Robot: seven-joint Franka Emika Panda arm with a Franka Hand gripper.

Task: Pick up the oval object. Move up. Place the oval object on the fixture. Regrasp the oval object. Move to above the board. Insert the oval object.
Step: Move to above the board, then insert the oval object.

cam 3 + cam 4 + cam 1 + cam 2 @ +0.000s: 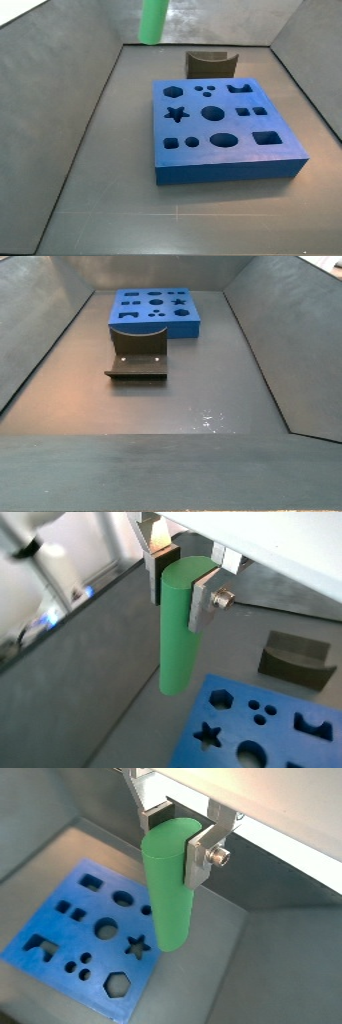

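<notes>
Wrist views, hand [185,574] grasping upright oval object [179,630], raised over floor, beside board [83,931]

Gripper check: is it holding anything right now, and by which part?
Yes. The gripper is shut on the green peg at its upper end; the rest hangs free, clear of the blue board.

Green oval object [175,627] hangs upright in tool [181,574], prob. clear of board [221,130], fixture [138,363].
</notes>
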